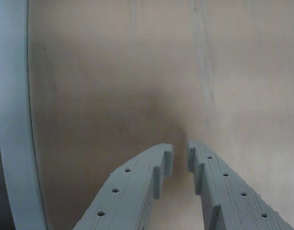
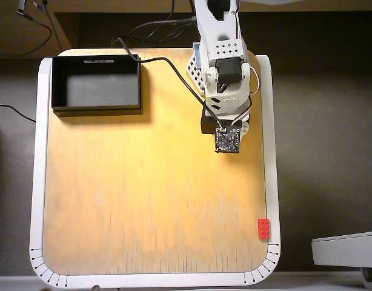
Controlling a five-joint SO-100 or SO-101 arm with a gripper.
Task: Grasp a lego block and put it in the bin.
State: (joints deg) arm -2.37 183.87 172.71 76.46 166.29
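Hovering over bare pale wood, one grey ridged plastic pincer (image 1: 180,152) with fingers slightly apart, gripping nothing, one studded red lego block (image 2: 264,228) lying at the tabletop (image 2: 143,200) right edge, one rectangular black bin (image 2: 96,109) sitting far corner.

A white-rimmed wooden table (image 2: 149,194) carries the bin (image 2: 96,109) left of the gripper (image 1: 180,149) and the lego block (image 2: 264,228) well below it in the overhead view.

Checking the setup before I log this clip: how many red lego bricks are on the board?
1. The small red studded plastic lego brick lies near the board's lower right corner in the overhead view. The arm could hide another beneath it.
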